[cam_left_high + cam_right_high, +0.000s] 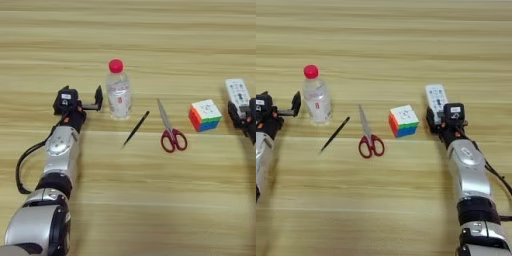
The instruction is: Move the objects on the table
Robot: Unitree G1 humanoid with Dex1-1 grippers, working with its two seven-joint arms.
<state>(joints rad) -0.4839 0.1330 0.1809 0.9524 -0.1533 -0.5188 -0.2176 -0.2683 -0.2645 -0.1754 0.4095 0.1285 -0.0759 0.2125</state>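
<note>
I see bottle (316, 100), pen (334, 134), scissors (369, 136), cube (403, 120) mid-frame; my right gripper (434, 118) touches the remote (436, 97).

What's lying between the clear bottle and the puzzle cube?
Both views show a thin black pen, then red-handled scissors, between clear red-capped bottle and multicoloured cube.

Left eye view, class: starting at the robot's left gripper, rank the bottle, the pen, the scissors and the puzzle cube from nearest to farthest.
Measured from the left gripper:
1. Bottle, just to its right.
2. Pen, right of the bottle and nearer the robot.
3. Scissors, mid-table.
4. Puzzle cube, far right, near the right gripper.
</note>
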